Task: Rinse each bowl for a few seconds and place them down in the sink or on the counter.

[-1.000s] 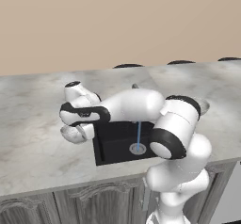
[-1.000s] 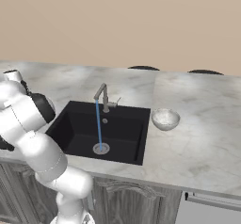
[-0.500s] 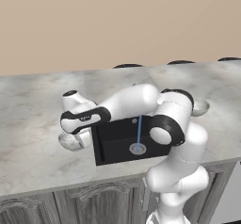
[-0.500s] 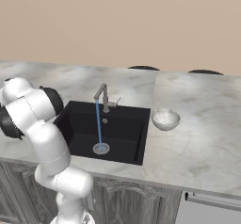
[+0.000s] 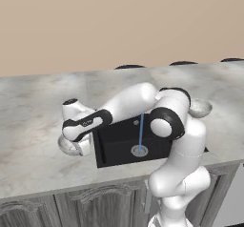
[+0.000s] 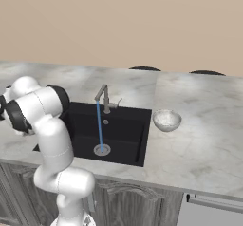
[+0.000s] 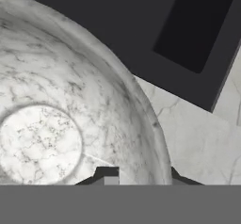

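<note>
Jaws: narrow, set astride the rim of the near bowl (image 7: 42,143), one of the fingertips (image 7: 109,173) inside the wall and the other outside it; we cannot tell whether they press on the rim or only flank it
Why held so: we judge that a pinch on the thin wall is the only grip such narrow jaws can take on a round bowl, and it keeps the bowl mouth-up
Near bowl: low on the table (image 5: 33,121), just beside the left edge of the sink (image 5: 119,142), under the hand; it looks to rest on the stone, though we cannot see the contact
Why there: the task lets a rinsed bowl be put down on the table, and this spot is close to the basin
Arm: reaches from the base across the front of the sink to its left side, so the basin is left free
Water: a thin blue stream (image 6: 99,125) runs from the faucet (image 6: 105,97) down to the drain (image 6: 101,149), ready for rinsing
Other bowl: upright on the table just beside the right edge of the sink (image 6: 167,120), well apart from the jaws
Step in hand: we judge this to be the setting down of the near bowl, with the other bowl not yet taken up
</note>
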Available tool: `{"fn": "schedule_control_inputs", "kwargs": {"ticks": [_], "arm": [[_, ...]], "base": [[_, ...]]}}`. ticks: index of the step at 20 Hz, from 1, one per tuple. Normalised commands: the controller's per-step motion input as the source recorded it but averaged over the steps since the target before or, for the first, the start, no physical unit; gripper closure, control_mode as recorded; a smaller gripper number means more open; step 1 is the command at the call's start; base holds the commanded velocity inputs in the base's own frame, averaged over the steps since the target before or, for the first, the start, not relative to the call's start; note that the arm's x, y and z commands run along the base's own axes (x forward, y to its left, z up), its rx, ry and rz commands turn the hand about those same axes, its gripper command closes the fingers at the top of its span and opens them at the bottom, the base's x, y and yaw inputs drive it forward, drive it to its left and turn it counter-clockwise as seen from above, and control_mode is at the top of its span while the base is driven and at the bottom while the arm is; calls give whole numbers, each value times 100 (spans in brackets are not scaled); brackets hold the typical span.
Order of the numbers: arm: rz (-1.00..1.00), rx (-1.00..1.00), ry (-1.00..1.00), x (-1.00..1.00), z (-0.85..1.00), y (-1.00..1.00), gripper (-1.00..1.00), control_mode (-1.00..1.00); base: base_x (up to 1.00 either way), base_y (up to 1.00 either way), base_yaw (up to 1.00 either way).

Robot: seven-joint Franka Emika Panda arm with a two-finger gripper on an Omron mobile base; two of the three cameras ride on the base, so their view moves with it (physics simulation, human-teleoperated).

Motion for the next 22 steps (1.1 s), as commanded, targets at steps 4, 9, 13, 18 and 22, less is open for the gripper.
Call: {"fn": "schedule_control_inputs", "kwargs": {"ticks": [4, 9, 13, 18, 22], "arm": [[1, 7, 3, 0, -38, 0, 100, -100], [1, 5, 3, 1, -14, -1, -100, -100], [1, 1, 0, 0, 2, 0, -100, -100], [0, 0, 0, -2, 8, 0, -100, -100], [2, 0, -1, -12, 28, 0, -100, -100]], "base": [[0, 0, 0], [0, 0, 0], [0, 0, 0], [0, 0, 0], [0, 0, 0]]}}
